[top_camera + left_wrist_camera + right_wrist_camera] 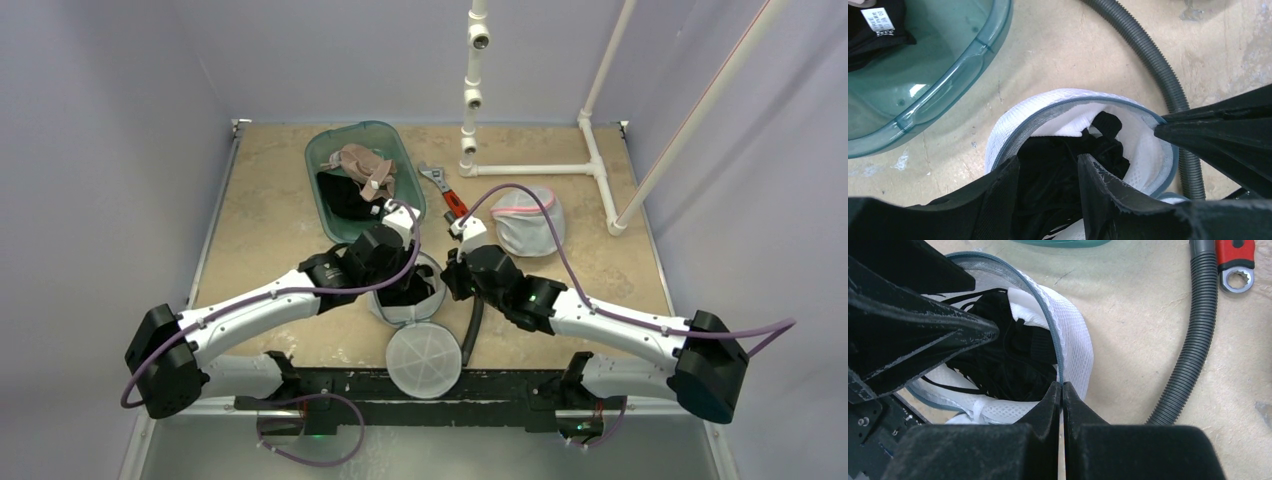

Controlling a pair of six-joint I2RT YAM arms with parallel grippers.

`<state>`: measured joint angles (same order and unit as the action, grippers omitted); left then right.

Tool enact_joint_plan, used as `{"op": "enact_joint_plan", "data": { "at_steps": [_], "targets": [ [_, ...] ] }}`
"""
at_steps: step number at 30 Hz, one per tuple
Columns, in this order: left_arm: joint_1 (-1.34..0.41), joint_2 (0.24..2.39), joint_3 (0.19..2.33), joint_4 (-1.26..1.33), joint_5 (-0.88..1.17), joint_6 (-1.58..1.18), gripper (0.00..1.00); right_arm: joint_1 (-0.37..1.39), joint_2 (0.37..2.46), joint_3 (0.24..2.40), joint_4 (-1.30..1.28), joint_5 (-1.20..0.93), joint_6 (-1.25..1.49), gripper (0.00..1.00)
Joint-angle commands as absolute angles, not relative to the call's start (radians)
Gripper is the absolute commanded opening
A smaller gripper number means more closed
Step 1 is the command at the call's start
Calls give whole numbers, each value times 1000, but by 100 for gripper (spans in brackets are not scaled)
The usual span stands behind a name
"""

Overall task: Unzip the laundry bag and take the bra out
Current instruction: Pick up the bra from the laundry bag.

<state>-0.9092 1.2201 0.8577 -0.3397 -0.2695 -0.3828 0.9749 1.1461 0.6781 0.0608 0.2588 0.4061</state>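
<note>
The two arms work at a white mesh laundry bag (392, 312) in the middle of the table, close in front of their bases. The bag's zip is already undone: its mouth gapes and a round white flap (424, 362) lies flat beside it at the near edge. The right gripper (1062, 388) is pinched tight on the bag's grey rim, holding the mouth open. The left gripper (1049, 165) dips into the opening, its fingers part-way apart astride the black bra (1013, 360), with no firm hold evident. The bra lies bundled inside the bag, so the unzipping appears done and the removal is not. A green tub (318, 150) at the back left holds other garments.
</note>
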Motion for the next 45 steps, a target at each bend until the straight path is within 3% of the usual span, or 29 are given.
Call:
{"op": "enact_joint_plan", "data": {
  "at_steps": [1,23,26,36,45],
  "targets": [
    [-890,1224,852,-342,-292,-410,46,973,1159,678,92,245,389,0],
    [-887,1316,821,-264,-290,-495,53,973,1166,688,88,220,398,0],
    [-887,1327,811,-247,-308,-509,44,974,1163,683,91,215,403,0],
    [-887,1258,776,-218,-303,-502,0,973,1148,675,86,229,433,0],
    [-888,1132,799,-259,-222,-424,0,973,1139,664,122,279,513,0]
  ]
}}
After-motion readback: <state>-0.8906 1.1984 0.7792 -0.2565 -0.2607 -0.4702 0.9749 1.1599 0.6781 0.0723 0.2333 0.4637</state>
